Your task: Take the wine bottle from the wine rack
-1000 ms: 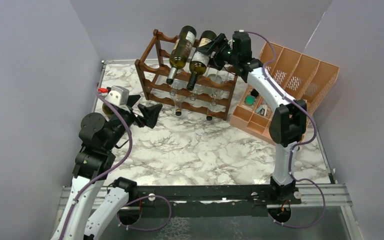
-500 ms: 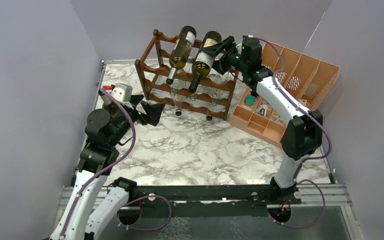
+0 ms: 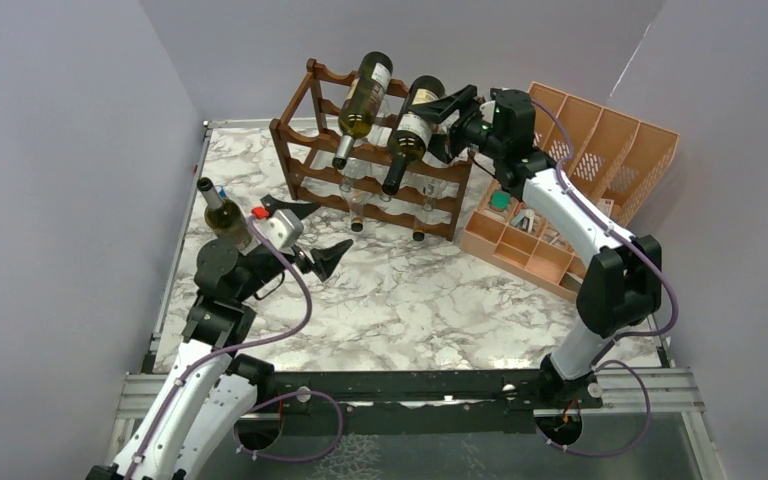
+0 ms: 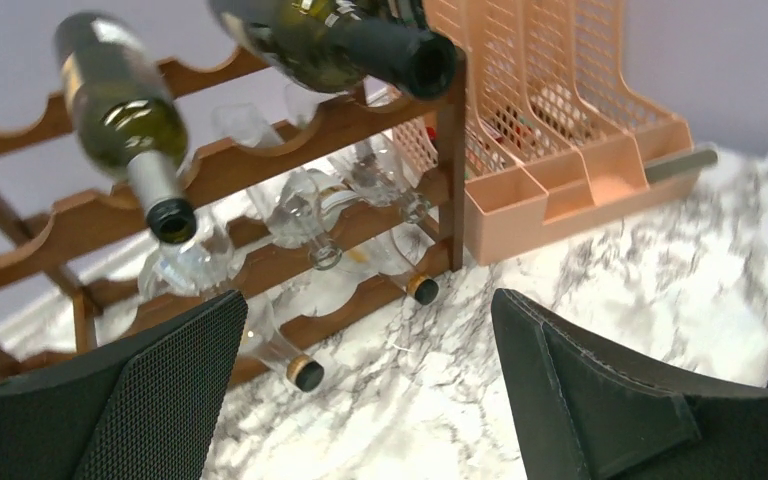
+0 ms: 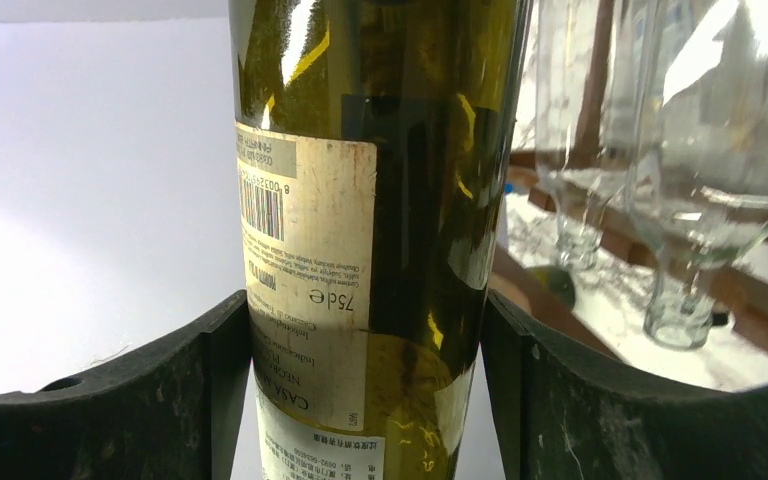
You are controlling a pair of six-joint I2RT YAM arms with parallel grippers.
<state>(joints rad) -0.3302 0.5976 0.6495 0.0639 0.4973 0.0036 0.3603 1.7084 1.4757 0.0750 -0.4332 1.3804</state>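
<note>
Two green bottles lie on the top tier of the wine rack (image 3: 289, 165), necks slanting down toward its front. The right-hand one is the wine bottle (image 3: 415, 115). The right gripper (image 3: 438, 120) reaches it from the rack's right end and has its fingers (image 5: 210, 390) clamped on the labelled body, one pad pressed to each side. Whether the bottle rests on the rails or is lifted off them cannot be told. The second green bottle (image 3: 365, 92) lies just left of it. Clear glass bottles (image 4: 295, 205) fill the tiers below.

The left gripper (image 3: 332, 226) hangs above the marble tabletop (image 3: 410, 290) in front of the rack's left half, fingers spread wide and holding nothing. An upright green bottle (image 3: 222, 213) stands left of the rack. A peach organiser (image 3: 600, 140) sits just beside the rack's right end.
</note>
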